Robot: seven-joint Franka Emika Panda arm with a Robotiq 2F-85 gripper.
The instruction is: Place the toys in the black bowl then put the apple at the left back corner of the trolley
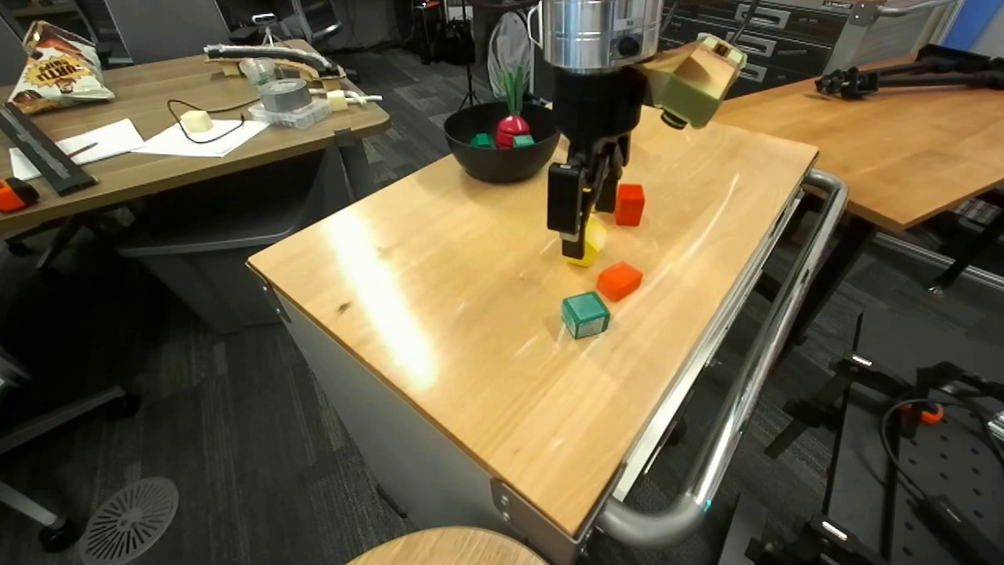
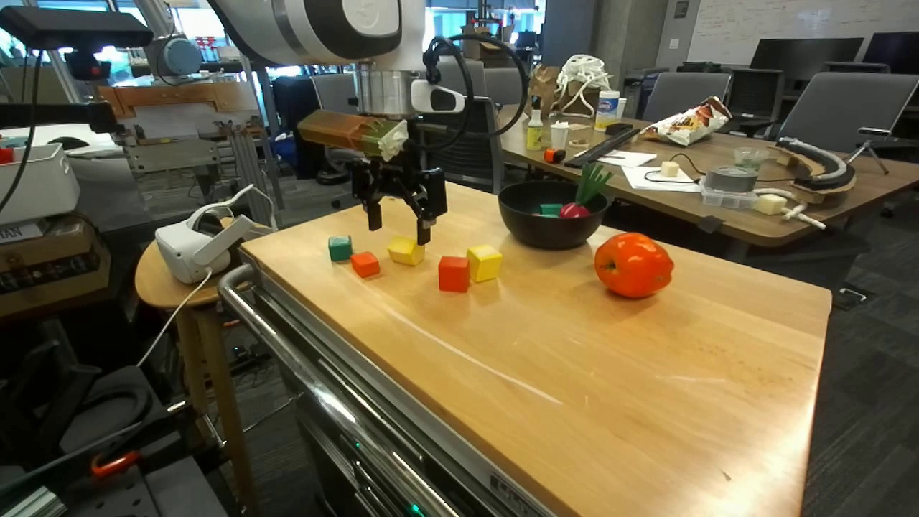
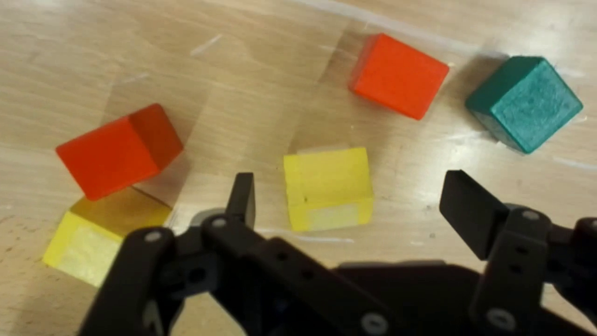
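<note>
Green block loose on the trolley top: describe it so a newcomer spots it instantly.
Above the wood-topped trolley hangs the open gripper. In the wrist view, the green block is the rightmost block on the wood, beside an orange-red block but not touching it. It is the only green block outside the black bowl.

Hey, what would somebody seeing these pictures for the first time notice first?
Probably the big, glossy red-orange apple, on the wooden top of the trolley, to the right of the black bowl in an exterior view. Next, likely the black gripper, with a yellow block framed between its open jaws in the wrist view. The red toy with green leaves, inside the bowl in both exterior views, might stand out too.
</note>
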